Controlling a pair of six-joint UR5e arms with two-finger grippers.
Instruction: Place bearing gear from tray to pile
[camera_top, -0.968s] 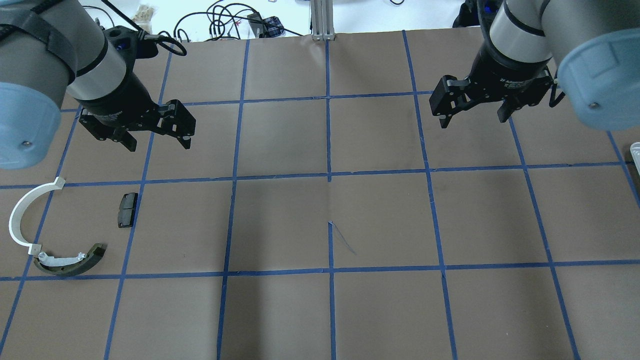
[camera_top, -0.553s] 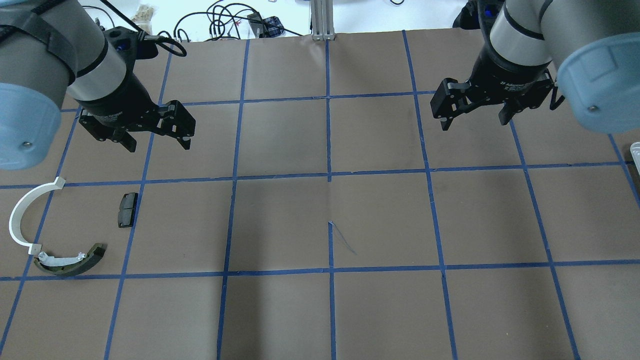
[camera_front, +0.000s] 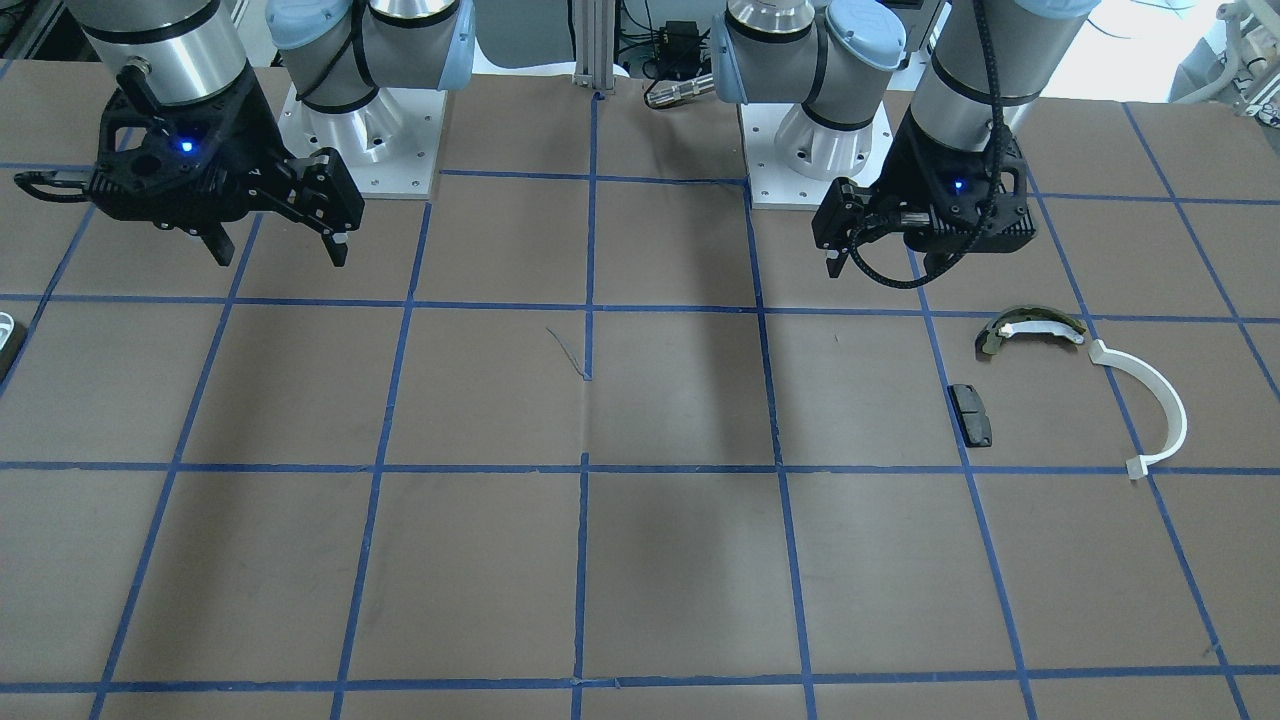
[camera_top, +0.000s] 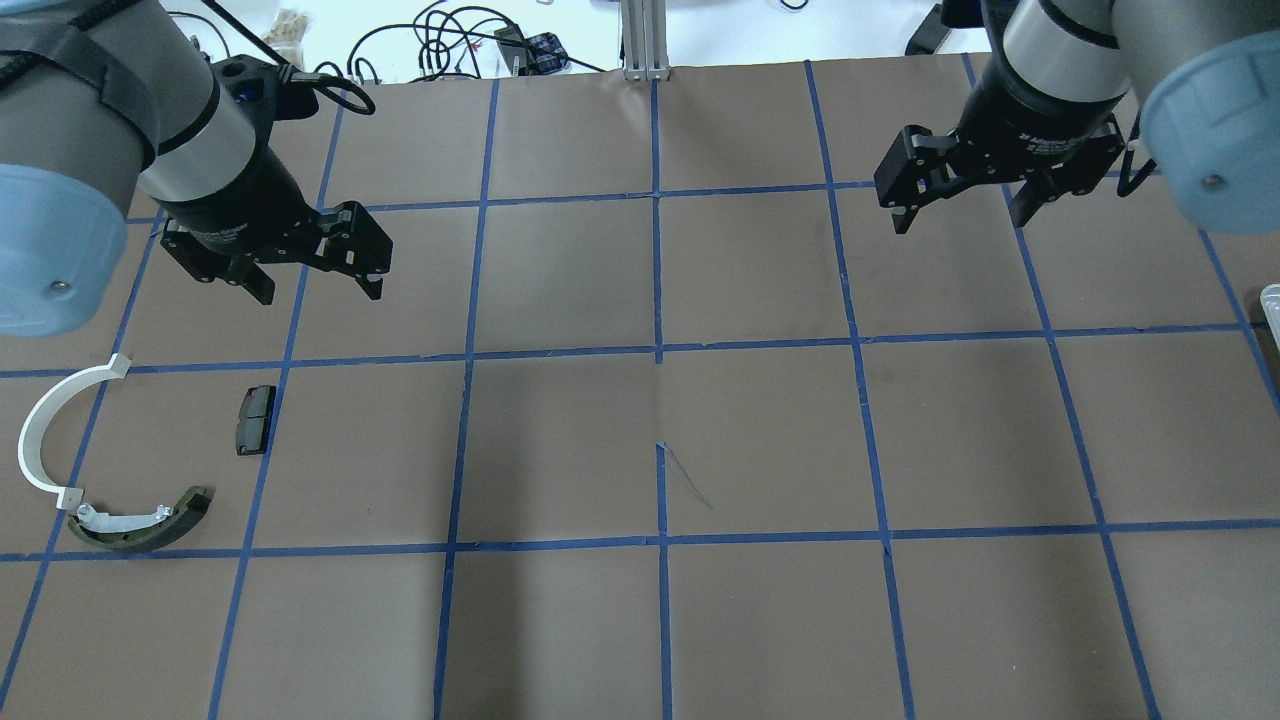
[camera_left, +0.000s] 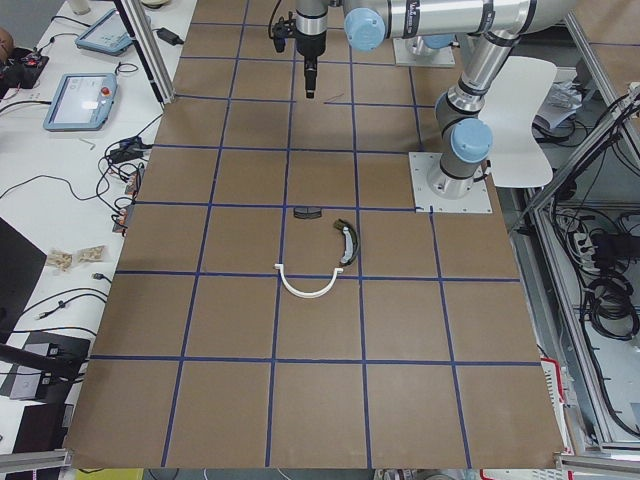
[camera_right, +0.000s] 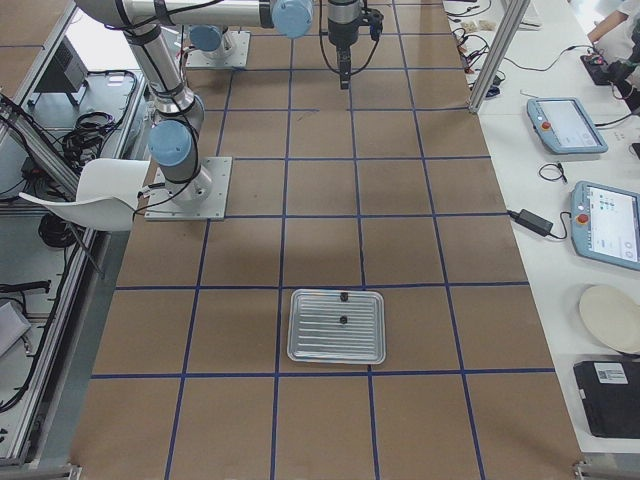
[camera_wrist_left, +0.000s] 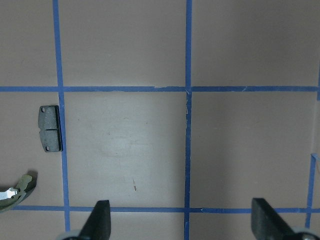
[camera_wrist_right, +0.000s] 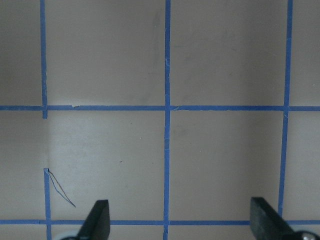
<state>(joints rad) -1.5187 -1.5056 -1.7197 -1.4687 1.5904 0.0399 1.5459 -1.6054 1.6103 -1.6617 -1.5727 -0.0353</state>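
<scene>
The right hand (camera_top: 958, 222), wide and empty, is out toward its own side. There the tray (camera_right: 320, 345) holds two small dark parts, one likely the bearing gear (camera_right: 343, 320). The left hand (camera_top: 320, 295) hangs wide near the pile (camera_top: 140, 528).

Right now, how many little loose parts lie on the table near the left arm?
3: an olive-and-white curved shoe nearest the robot, a thin white half-ring strip by its end, and a small black rectangular pad against a blue tape line. None looks hidden.
</scene>
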